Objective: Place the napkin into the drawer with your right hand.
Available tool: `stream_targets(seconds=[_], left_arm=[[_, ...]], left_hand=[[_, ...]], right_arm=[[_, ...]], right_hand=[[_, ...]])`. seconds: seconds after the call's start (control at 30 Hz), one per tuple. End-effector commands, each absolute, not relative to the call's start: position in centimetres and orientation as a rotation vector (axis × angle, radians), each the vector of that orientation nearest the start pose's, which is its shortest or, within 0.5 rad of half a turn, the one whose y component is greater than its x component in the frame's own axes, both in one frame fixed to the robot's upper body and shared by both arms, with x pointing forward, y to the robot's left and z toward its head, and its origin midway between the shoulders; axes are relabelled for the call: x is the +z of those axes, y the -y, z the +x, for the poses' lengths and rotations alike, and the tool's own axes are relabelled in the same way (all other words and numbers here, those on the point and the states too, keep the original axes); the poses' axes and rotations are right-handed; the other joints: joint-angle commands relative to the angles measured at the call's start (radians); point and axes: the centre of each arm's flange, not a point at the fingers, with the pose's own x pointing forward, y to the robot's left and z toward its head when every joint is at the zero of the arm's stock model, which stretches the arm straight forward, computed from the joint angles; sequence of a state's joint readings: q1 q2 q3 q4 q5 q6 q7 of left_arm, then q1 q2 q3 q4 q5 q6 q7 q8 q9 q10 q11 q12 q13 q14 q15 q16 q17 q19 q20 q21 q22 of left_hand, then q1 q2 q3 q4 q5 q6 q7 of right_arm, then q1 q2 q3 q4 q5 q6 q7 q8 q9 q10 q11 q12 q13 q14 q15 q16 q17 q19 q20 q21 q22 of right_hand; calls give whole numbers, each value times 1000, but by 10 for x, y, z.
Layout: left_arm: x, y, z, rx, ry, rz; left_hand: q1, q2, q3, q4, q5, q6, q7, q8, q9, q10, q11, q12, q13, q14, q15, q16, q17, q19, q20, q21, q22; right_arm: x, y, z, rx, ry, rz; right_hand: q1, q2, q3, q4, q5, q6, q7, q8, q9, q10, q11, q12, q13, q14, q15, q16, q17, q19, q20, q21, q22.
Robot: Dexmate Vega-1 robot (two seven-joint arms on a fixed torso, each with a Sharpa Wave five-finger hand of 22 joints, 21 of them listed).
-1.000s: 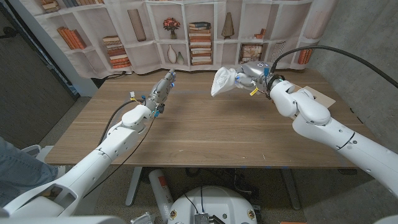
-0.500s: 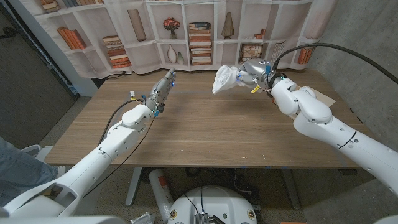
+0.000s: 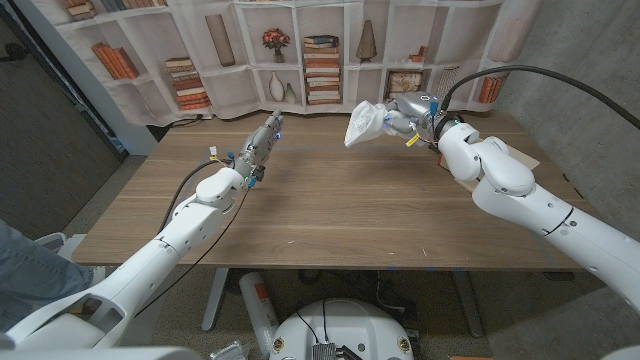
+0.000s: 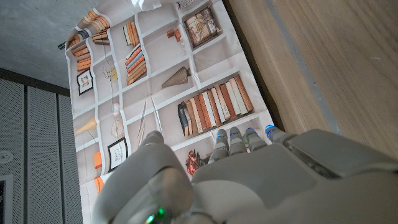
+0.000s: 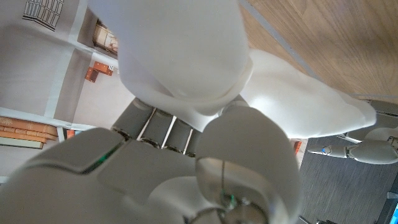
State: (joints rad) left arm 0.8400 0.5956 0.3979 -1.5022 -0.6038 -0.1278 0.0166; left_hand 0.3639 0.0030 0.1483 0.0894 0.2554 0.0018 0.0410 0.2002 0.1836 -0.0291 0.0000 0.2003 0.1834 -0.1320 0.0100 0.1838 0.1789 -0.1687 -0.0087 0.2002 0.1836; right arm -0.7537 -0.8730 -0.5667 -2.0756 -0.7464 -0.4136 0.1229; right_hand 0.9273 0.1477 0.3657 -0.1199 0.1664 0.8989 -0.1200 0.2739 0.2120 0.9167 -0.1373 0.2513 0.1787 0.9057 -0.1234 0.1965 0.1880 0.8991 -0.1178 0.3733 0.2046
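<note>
A crumpled white napkin point(image 3: 362, 124) hangs in the air over the table's far middle, held by my right hand point(image 3: 406, 114). In the right wrist view the napkin point(image 5: 186, 50) bulges out past the fingers point(image 5: 155, 127) that close around it. My left hand point(image 3: 261, 142) is raised above the far left part of the wooden table point(image 3: 330, 220), its fingers stretched toward the back and holding nothing. The left wrist view has that hand point(image 4: 249, 180) with straight fingers above the table's far edge point(image 4: 292, 74).
A bookshelf-print backdrop point(image 3: 300, 55) hangs right behind the table. A flat tan piece point(image 3: 520, 156) lies at the table's right edge, partly behind my right arm. Part of a person point(image 3: 25, 275) sits at the left edge of the head view.
My right hand has carried the napkin slightly up and to the right, toward the back. The left arm has not moved.
</note>
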Motion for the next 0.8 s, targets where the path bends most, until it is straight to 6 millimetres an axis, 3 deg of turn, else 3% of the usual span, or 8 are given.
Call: stream_targets(seconds=[0.03, 0.8], left_arm=[[7, -265, 629, -259, 581, 82], [7, -269, 628, -253, 578, 86]], left_hand=[[-1, 8, -4, 1, -4, 4, -1, -1, 6, 5, 0, 4, 4, 4, -4, 3, 2, -61, -4, 5, 2], [0, 9, -7, 1, -4, 6, -1, 0, 6, 5, 0, 4, 4, 4, -4, 3, 2, -61, -4, 5, 2]], right_arm=[[104, 207, 535, -227, 684, -1575], [112, 220, 548, -282, 621, -1560]], right_hand=[[5, 8, 3, 2, 6, 29, -19, 3, 3, 9, 3, -1, 5, 3, -96, 1, 3, -3, -91, 8, 3], [6, 9, 5, 3, 6, 32, -21, -5, 4, 9, 0, -10, 6, -2, -98, -1, 4, -10, -92, 7, 2]])
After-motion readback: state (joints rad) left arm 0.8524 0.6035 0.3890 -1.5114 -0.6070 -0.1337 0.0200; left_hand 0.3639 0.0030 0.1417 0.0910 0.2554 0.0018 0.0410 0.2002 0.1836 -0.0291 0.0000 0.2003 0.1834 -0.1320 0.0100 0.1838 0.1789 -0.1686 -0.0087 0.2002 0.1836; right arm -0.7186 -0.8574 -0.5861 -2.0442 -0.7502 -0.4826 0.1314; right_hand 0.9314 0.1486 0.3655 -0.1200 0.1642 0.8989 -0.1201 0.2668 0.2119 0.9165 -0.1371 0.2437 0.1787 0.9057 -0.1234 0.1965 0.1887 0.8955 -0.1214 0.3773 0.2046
